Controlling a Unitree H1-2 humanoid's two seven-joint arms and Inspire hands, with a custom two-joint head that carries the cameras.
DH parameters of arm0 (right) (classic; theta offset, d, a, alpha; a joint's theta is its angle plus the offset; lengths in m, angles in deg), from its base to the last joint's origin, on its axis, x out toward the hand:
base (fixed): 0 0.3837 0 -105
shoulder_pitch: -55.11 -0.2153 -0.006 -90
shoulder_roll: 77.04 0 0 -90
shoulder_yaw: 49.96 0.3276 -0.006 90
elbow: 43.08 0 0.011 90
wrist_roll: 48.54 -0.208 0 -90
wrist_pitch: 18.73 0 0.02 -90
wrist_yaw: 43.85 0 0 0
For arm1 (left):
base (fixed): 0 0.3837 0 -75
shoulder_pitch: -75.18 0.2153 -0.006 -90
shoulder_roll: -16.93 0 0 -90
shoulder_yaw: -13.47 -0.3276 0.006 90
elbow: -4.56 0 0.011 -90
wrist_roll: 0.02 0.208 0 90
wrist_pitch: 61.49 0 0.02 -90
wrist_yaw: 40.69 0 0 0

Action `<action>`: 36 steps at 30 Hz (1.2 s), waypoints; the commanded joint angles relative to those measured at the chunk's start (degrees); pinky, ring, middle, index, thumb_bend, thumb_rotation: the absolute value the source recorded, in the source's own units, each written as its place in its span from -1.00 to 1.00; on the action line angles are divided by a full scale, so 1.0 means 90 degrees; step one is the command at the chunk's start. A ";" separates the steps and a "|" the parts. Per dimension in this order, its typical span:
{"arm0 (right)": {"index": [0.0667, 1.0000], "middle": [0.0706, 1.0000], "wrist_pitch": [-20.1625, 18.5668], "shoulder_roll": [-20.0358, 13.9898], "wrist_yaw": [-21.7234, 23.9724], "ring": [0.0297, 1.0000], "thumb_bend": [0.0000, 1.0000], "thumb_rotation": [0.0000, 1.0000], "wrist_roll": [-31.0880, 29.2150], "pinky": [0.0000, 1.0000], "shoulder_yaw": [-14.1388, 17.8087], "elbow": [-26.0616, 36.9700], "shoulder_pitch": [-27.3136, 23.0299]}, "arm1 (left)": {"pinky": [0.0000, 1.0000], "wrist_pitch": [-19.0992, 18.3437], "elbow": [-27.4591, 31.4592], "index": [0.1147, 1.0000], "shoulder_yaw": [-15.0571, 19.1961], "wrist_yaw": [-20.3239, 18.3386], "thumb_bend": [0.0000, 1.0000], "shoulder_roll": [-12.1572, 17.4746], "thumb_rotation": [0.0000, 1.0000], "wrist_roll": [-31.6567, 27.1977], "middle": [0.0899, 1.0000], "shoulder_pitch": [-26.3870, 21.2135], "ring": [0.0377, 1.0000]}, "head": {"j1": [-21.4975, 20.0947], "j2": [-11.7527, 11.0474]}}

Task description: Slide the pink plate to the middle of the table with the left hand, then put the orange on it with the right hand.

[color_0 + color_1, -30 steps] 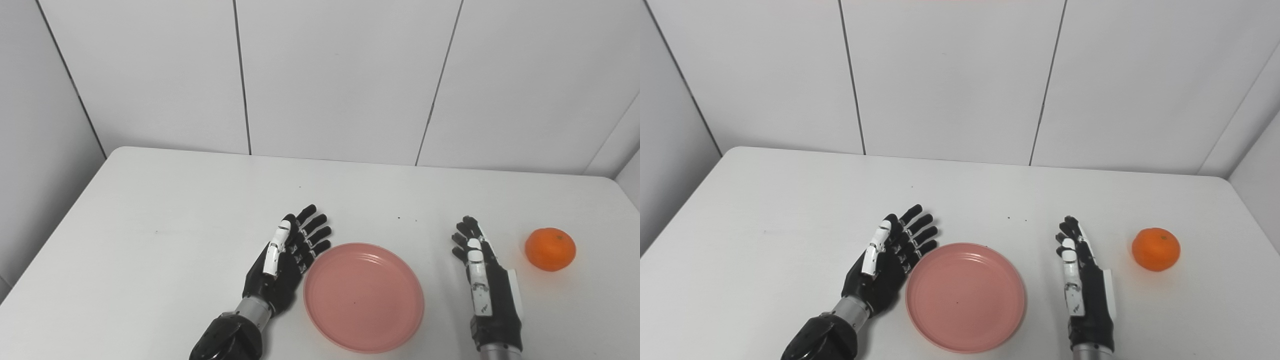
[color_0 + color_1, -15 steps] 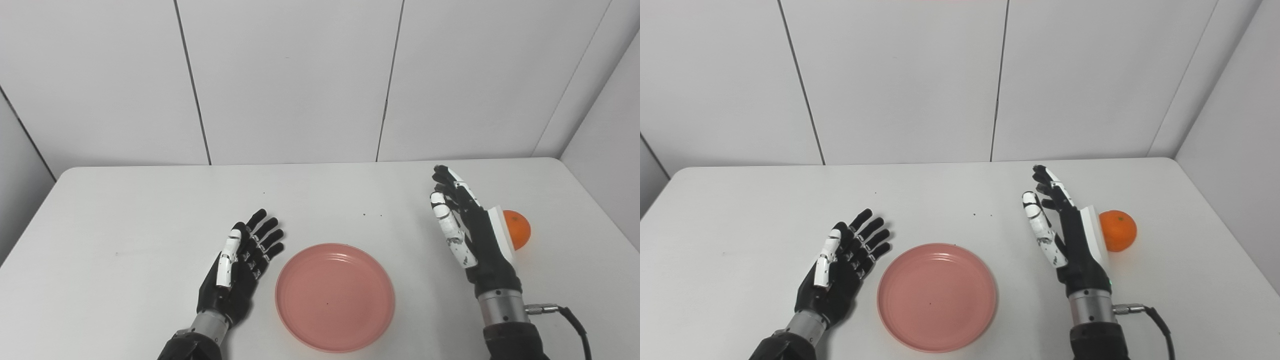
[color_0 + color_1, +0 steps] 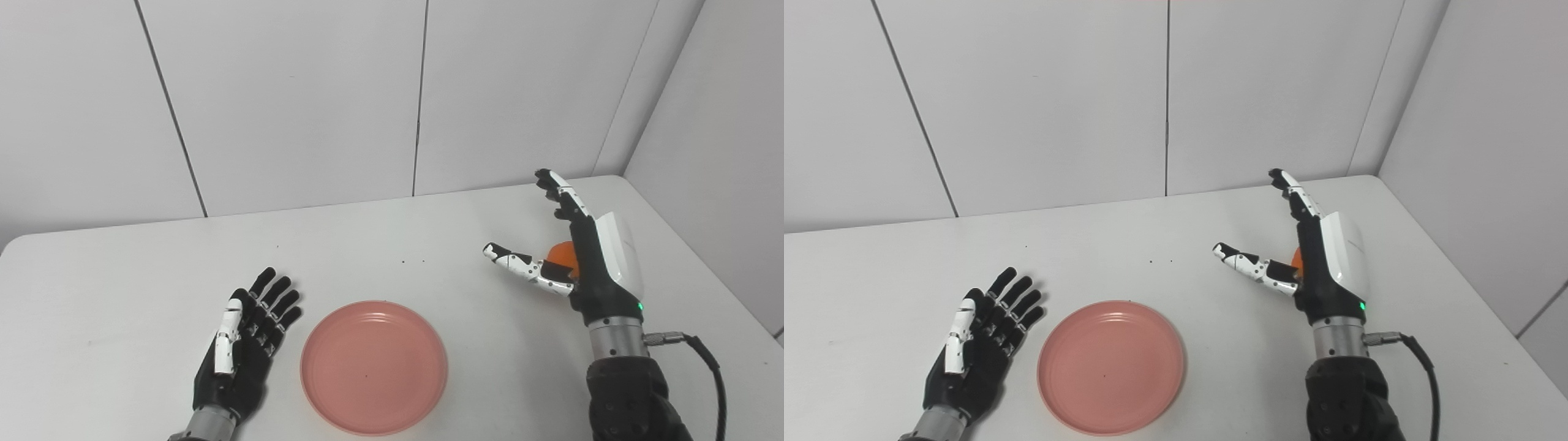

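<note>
The left robot hand (image 3: 242, 352) lies palm up on the white surface (image 3: 122, 288), fingers spread and straight, holding nothing. The pink plate (image 3: 373, 365) sits flat just to its right, close beside the fingers but apart from them, with nothing on it.

The right robot hand (image 3: 579, 254) stands raised on its edge, well to the right of the plate and farther back. Its fingers point up and away and its thumb (image 3: 520, 267) stretches out to the left, so it is released and grasps nothing. The orange (image 3: 562, 252) is on the surface directly behind this palm, mostly hidden; only a small part shows between thumb and fingers. Whether the palm touches the orange cannot be told. A black cable (image 3: 704, 361) runs from the wrist.
</note>
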 commanded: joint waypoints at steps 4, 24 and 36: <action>0.68 0.66 -0.0025 -0.0322 -0.0008 0.60 0.75 -0.17 0.0276 0.45 0.0250 -0.0086 -0.0270 | 0.83 -0.0130 -0.0247 0.76 0.0148 0.0015 -0.35 0.0090 1.00 -0.0067 0.79 0.0149 0.79 | -0.0106 -0.0030; 0.83 0.81 -0.0664 -0.0828 0.0378 0.70 0.89 -0.20 0.0436 0.45 0.0515 -0.1281 -0.0393 | 0.88 -0.0274 -0.0318 0.80 0.0287 -0.0065 -0.39 0.0245 1.00 -0.0334 0.79 0.0099 0.80 | -0.0507 -0.0056; 0.85 0.82 -0.0682 -0.1065 0.0265 0.70 0.87 -0.21 0.0242 0.43 0.0511 -0.2193 -0.0662 | 0.87 -0.0310 -0.0267 0.80 0.0210 -0.0064 -0.40 0.0345 1.00 -0.0375 0.80 0.0111 0.80 | -0.0594 -0.0048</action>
